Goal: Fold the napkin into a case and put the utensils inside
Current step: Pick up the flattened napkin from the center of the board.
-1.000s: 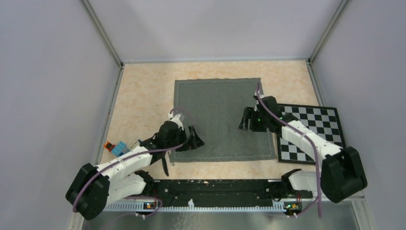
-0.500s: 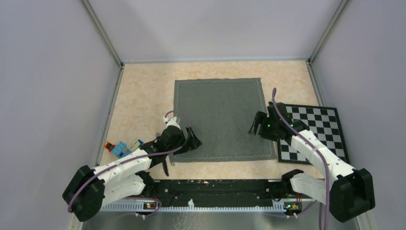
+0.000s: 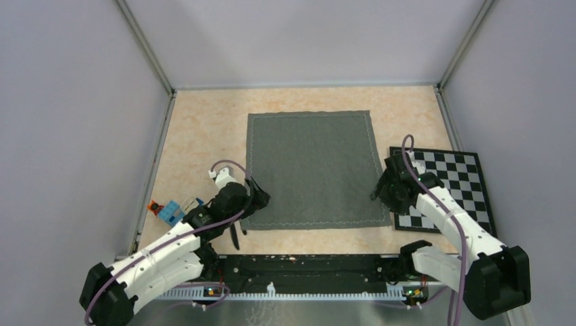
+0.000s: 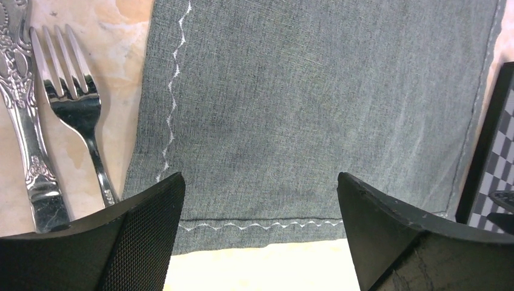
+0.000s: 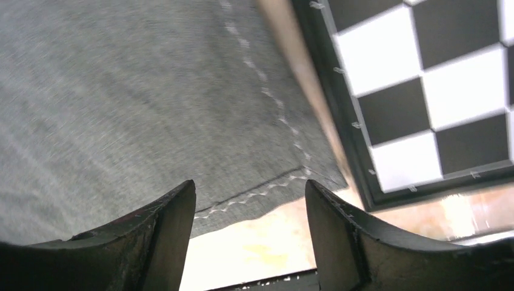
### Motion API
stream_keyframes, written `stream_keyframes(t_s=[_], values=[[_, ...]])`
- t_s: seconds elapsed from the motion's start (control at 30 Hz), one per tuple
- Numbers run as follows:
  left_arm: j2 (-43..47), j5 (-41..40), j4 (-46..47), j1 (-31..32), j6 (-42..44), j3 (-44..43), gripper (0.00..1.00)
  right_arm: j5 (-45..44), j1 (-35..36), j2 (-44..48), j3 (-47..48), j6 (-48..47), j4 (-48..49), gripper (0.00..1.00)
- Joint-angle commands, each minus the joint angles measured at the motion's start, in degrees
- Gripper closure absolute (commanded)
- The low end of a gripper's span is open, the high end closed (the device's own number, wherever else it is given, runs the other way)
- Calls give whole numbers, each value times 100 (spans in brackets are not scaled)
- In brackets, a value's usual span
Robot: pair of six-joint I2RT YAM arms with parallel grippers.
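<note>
The dark grey napkin (image 3: 311,170) lies flat and unfolded on the table, with a wavy white stitch line along its hem. My left gripper (image 3: 255,197) is open over the napkin's near left corner, with the near hem between its fingers in the left wrist view (image 4: 260,242). The silver fork (image 4: 73,103) and an ornate silver knife handle (image 4: 27,139) lie side by side just left of the napkin. In the top view my left arm hides them. My right gripper (image 3: 386,193) is open over the near right corner (image 5: 248,233), empty.
The black-and-white checkered board (image 3: 448,187) lies right of the napkin, its edge close to my right gripper (image 5: 418,91). Small blue and orange blocks (image 3: 170,210) sit left of my left arm. A black rail (image 3: 306,266) runs along the near table edge.
Both grippers have moved a little farther apart over the napkin, the left one at the near left corner and the right one at the near right corner. The napkin has not moved.
</note>
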State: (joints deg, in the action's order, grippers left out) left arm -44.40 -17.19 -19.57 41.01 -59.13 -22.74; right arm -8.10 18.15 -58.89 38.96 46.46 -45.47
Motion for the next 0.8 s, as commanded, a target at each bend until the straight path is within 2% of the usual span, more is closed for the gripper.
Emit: stream_keyframes(t_s=[0.0,0.2,0.4,0.57,0.77], values=[[306,273,-263,-14,-231,-256,1,-578,-204,-72,109,1088,-1226,36],[592,679,-131,-15,-206,-322,1,-868,-211,-733,299,944,-1342,37],[546,915,-35,-10,-102,-428,1,-528,-212,-1006,34,1054,-799,45],[273,1077,360,-10,36,-429,1,-432,-209,-1166,55,1032,-629,52],[-207,1269,571,-14,109,-613,1,-546,-216,-1452,-15,1231,-473,53]])
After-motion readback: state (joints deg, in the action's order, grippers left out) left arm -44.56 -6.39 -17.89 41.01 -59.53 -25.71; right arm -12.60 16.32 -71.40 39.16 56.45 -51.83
